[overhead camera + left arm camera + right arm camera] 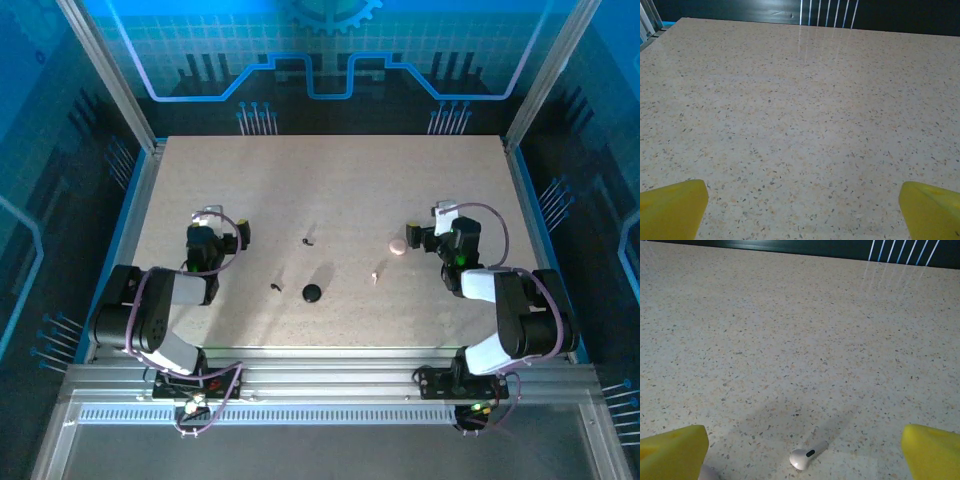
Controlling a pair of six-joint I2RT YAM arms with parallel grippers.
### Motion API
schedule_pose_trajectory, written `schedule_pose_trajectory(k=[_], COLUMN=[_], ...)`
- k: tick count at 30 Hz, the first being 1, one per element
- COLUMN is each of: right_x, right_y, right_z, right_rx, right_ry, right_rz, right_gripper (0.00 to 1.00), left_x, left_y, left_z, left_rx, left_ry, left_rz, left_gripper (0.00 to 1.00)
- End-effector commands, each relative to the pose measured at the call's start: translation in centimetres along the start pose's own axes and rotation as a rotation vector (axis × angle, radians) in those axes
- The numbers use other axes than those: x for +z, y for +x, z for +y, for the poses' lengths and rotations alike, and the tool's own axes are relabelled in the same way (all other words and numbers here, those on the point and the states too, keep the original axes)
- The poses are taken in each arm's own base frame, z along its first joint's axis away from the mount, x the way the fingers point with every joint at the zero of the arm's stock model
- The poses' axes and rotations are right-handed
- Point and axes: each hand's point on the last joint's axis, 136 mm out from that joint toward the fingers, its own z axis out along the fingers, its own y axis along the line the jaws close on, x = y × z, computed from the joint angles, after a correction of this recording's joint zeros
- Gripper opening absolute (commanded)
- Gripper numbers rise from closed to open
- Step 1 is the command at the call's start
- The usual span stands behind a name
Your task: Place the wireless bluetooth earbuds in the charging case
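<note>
The main danger is coming from scale: the pale earbud (807,455) is lying on its side on the bare worktop (330,170), far thinner than the right fingers (932,452) that are standing spread wide to either side of it and gripping nothing. A closing pinch is likely to be flicking or rolling it across the smooth surface rather than catching it, and a descent running too deep would be jamming the yellow tips into the worktop. From above, this earbud is sitting right of the worktop's centre, towards the near edge, near the pink disc (398,246), which I am taking for its charging case; a careless sweep is risking knocking that disc away. The farther black earbud (307,240) is lying about the centre and the nearer black earbud (276,288) beside the black disc (312,293), so pairing the wrong colours is another possible slip. Both arms are crouching folded near the near edge, wrists pitched down and forward. The left fingers (670,210) are likewise gaping and holding nothing, over bare worktop towards the left edge, well apart from every earbud.
</note>
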Motion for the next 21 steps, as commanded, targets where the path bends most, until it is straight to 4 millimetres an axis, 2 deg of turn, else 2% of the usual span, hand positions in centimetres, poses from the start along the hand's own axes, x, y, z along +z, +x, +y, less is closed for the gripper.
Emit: schedule_pose_trajectory(k=[1, 21], right_x=[0.17, 0.18], right_y=[-0.24, -0.30], right_z=[0.65, 0.60], right_rx=[-0.015, -0.014], right_ry=[-0.022, -0.019], right_rz=[-0.007, -0.008], right_gripper=[1.00, 1.00], left_x=[0.33, 0.34], left_y=[-0.65, -0.61], left_z=[-0.04, -0.09], left_rx=[0.013, 0.011], left_ry=[0.011, 0.014], left_rz=[-0.012, -0.010], left_gripper=[0.99, 0.99])
